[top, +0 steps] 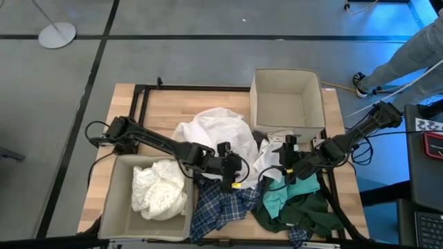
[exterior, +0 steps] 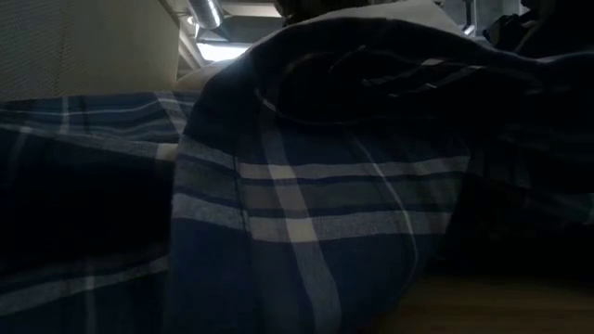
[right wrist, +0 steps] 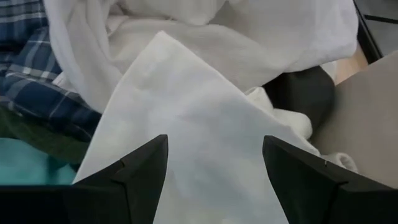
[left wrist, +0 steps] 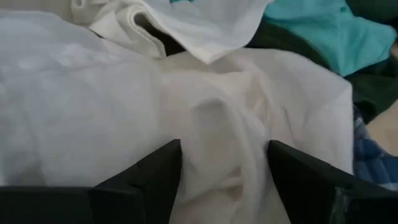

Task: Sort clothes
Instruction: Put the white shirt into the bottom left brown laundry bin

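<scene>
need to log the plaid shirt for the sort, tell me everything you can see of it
The plaid shirt is soft woven fabric, dark blue crossed by white and pale blue stripes. It lies crumpled and unfolded at the table's near edge, between the near beige bin holding a white garment and the dark green garment. The white garment in the middle overlaps its far edge. In the low view its folds fill the picture right in front of the camera. Neither gripper holds it.
</scene>
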Tool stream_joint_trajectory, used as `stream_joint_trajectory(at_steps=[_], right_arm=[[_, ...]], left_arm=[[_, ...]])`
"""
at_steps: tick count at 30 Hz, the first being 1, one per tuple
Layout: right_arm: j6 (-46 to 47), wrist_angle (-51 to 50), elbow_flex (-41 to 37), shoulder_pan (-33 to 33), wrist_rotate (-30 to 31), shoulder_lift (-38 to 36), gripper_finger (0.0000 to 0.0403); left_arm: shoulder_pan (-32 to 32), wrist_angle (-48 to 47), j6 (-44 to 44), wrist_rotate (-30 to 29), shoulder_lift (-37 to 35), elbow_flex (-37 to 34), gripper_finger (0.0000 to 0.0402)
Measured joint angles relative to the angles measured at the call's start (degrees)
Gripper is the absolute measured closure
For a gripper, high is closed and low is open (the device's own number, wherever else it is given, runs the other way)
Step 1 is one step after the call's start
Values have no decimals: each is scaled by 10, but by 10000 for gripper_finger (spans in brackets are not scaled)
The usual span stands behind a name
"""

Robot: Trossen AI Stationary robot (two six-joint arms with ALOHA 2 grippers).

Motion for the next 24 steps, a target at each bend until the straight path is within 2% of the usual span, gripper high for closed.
stream_joint_trajectory(at_steps=[4,13,15,24], right_arm=[[0,1,0,0,7,0,139],[-2,12,0,0,9,0,139],[-2,12,0,0,10,0,139],[-3,10,0,0,17,0,139]], left_arm=[[5,10,16,0,-1,0,234],[13,-29,60,-9,9,0,383],[10,-26,69,-10,9,2,395],[-12,-31,92,-10,-45,35,399]])
